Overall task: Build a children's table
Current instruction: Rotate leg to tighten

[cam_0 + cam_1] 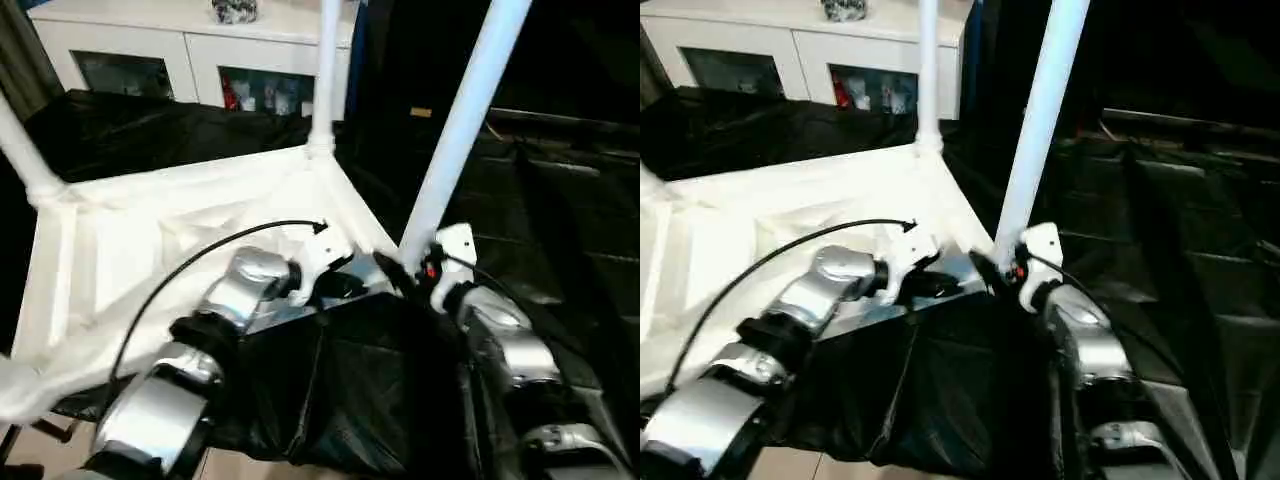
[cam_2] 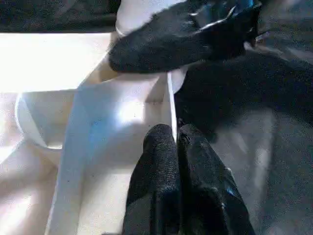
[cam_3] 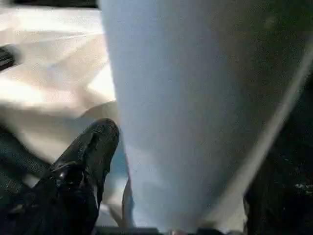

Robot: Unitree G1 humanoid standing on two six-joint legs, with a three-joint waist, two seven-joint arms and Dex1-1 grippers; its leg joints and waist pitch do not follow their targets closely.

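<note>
Left eye view: white cabinet (image 1: 190, 50) behind tabletop (image 1: 130, 250); left claw (image 2: 176, 142) closed on the tabletop's rim; right claw (image 1: 405, 275) undeterminable

One tabletop (image 1: 150, 240); three legs (image 1: 462, 120) pointing up; two grippers (image 1: 345, 285); one cabinet (image 1: 190, 45)

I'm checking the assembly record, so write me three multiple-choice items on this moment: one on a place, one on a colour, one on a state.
1. Where is the right gripper?
A. At the foot of the tilted leg
B. On the cabinet
C. At the top of the far leg

2. What colour is the cloth under the tabletop?
A. Red
B. White
C. Black

3. How do the left gripper's fingers stand?
A. Spread wide
B. Closed together
C. Wrapped round a loose leg

Key:
1 A: the right gripper sits where the tilted leg meets the tabletop.
2 C: the cloth is black.
3 B: the left gripper shows no gap at the tabletop's edge.
</note>
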